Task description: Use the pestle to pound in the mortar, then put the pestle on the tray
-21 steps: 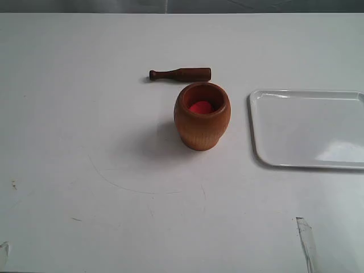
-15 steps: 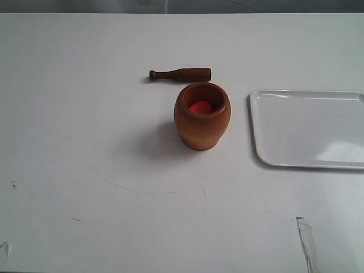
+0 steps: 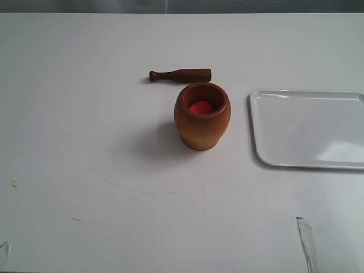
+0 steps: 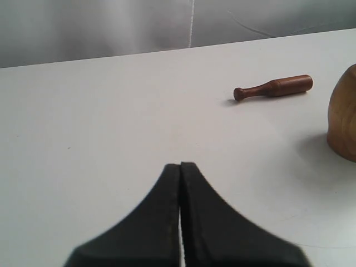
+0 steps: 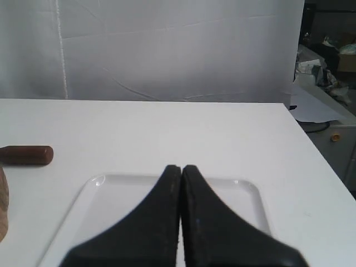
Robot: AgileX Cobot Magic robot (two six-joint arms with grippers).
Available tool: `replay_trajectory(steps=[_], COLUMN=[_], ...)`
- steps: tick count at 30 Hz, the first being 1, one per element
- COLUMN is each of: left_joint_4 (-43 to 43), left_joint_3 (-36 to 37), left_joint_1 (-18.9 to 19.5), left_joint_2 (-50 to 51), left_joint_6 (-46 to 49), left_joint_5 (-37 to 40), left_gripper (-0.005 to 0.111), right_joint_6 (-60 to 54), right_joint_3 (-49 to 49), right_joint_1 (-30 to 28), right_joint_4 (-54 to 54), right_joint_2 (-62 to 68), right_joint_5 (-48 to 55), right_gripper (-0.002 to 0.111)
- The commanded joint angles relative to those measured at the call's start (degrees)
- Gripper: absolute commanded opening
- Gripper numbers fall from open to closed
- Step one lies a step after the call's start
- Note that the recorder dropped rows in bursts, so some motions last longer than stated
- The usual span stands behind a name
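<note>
The light brown wooden mortar (image 3: 202, 115) stands upright mid-table with something red (image 3: 200, 107) inside it. Just behind it the dark brown pestle (image 3: 180, 74) lies flat on the table, thick end toward the tray side. The glossy white tray (image 3: 307, 128) sits to the mortar's right with nothing on it. Neither gripper shows in the exterior view. My left gripper (image 4: 181, 165) is shut and holds nothing, with the pestle (image 4: 273, 87) and the mortar's side (image 4: 343, 114) ahead of it. My right gripper (image 5: 181, 167) is shut over the tray (image 5: 243, 190); the pestle's thick end (image 5: 26, 155) shows beyond.
The white tabletop (image 3: 85, 142) carries faint scuffs and a curved scratch in front of the mortar. A grey curtain (image 5: 167, 50) hangs behind the table's far edge. Clutter (image 5: 328, 67) stands off the table past its right side.
</note>
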Motion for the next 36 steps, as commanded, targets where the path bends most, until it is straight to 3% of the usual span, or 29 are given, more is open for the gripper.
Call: replay_trajectory(steps=[1,8,20,28,32,36], left_joint_4=[-0.42,-0.42,-0.42,-0.42,-0.42,-0.42], left_joint_3=[0.03,0.03,0.03,0.03,0.03,0.03], left_joint_1=[-0.44,-0.44,-0.44,-0.44,-0.44,-0.44], left_joint_2=[-0.07,-0.07,-0.07,-0.07,-0.07,-0.07], left_joint_6=[-0.47,-0.47,-0.47,-0.47,-0.47,-0.47], left_joint_5=[-0.17,-0.17,-0.17,-0.17,-0.17,-0.17], left_gripper=[0.0,0.0,0.0,0.0,0.0,0.0], right_joint_6=[0.71,0.71,5.15,2.87,-6.44,-18.82], right_joint_3=[0.16,0.16,0.16,-21.96,-37.38,-50.92], right_joint_1=[-0.44,-0.44,-0.33,-0.33,-0.33,-0.33], right_joint_4=[1.96,15.83,21.54,7.95,6.08,12.77], right_joint_2=[-0.15,-0.15,-0.15,2.48,13.0,26.14], right_joint_5=[-9.07,-16.73,-18.4,-8.85,7.45,21.32], right_gripper=[0.0,0.0,0.0,0.0,0.0,0.0])
